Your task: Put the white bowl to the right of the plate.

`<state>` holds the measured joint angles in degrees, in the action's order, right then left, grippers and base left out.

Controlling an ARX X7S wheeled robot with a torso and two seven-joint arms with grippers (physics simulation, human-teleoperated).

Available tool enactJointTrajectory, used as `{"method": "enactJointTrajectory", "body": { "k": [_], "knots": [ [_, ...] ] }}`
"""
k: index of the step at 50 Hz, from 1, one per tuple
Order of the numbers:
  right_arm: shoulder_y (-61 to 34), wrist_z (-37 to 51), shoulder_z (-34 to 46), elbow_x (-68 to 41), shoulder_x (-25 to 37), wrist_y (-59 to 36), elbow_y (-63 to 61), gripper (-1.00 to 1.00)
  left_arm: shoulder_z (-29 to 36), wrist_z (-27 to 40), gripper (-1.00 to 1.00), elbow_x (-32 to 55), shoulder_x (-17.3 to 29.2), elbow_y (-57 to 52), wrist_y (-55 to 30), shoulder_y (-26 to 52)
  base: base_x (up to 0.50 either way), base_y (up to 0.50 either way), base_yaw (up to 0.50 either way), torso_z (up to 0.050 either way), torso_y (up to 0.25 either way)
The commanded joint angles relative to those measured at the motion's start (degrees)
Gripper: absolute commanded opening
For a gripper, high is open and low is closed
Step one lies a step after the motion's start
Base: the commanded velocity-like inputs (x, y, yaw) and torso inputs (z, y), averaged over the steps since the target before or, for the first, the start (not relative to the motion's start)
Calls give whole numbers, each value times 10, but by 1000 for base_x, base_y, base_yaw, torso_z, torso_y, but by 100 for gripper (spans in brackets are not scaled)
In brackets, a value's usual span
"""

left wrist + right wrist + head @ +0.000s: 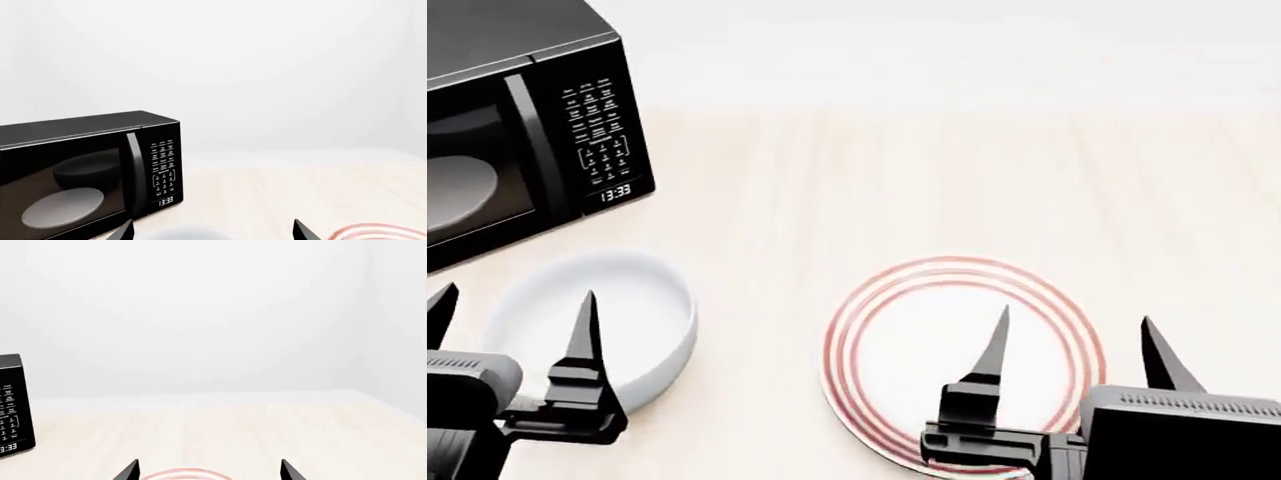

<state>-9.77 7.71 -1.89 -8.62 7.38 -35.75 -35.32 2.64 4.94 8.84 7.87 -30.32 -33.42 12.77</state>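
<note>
The plain white bowl (607, 320) rests on the pale wooden table at the near left, in front of the microwave. My left gripper (514, 300) hangs open over it, one fingertip on each side of the bowl's left half. Only the bowl's rim (183, 234) shows between the left gripper's (213, 230) tips in the left wrist view. The red-ringed plate (961, 320) lies to the bowl's right. My right gripper (1074, 325) is open above the plate's right part. A strip of the plate (190, 473) shows between the right gripper's (209, 469) tips, and its rim (383, 232) appears in the left wrist view.
A black microwave (521, 120) with a shut door and a lit clock stands at the table's (961, 170) far left, just behind the bowl. A white wall rises behind the table (200, 315).
</note>
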Motion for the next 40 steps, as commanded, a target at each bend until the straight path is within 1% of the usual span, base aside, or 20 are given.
{"method": "enactJointTrajectory", "body": {
  "k": [1, 12, 15, 17, 25, 27, 28, 29, 31, 33, 36, 39, 40],
  "knots": [
    [-3, 13, 8, 8, 10, 5, -5, 100, 2, 5, 100, 7, 5, -3, 0, 2, 500, 168, 0, 0, 0],
    [-3, 23, 11, 6, 13, 1, -14, 100, 4, 11, 100, 12, 8, -7, 3, -1, 500, 299, 0, 0, 1],
    [-3, 16, 2, -12, 11, 0, -16, 100, 6, 12, 100, 13, 9, -7, 3, 0, 500, 292, 0, 0, 0],
    [-6, 10, -5, -29, 10, -16, -16, 100, 7, 14, 100, 13, 10, -7, 4, 0, 500, 10, 0, 0, 0],
    [-12, 17, 8, -19, 17, -17, 2, 100, 8, 17, 100, 16, 12, 0, 9, 0, 500, -177, 0, 0, 0],
    [-27, 32, 18, -7, 17, -45, 11, 100, 5, 18, 100, 18, 13, 3, 10, 0, 215, -94, 0, 0, 0],
    [-27, 30, 17, -10, 16, -41, 11, 100, 4, 18, 100, 19, 14, 3, 10, 0, 0, 0, 0, 0, 0],
    [-40, 48, 4, -17, 3, -86, 9, 100, 1, 20, 100, 20, 14, 3, 8, 0, 0, 0, 0, 0, 0],
    [-59, 74, 14, -3, 2, -144, 11, 100, -1, 22, 100, 20, 16, 1, 6, 0, 0, 0, 0, 0, 0],
    [-69, 96, 22, 13, 1, -167, 10, 100, -4, 28, 100, 18, 18, -2, 1, 0, 0, 0, 0, 0, 0],
    [-69, 83, 34, 5, 12, -170, -21, 100, -14, 47, 100, 13, 19, -15, -20, -2, 0, 0, 0, 0, 0],
    [-89, 61, 23, -30, 9, -225, -48, 100, -29, 56, 100, 20, 22, -38, -47, -2, 0, 0, 0, 0, 0],
    [-101, 44, 29, -47, 16, -256, -54, 100, -26, 51, 100, 21, 30, -55, -51, -9, 0, 0, 0, 0, 0]
  ]
}}
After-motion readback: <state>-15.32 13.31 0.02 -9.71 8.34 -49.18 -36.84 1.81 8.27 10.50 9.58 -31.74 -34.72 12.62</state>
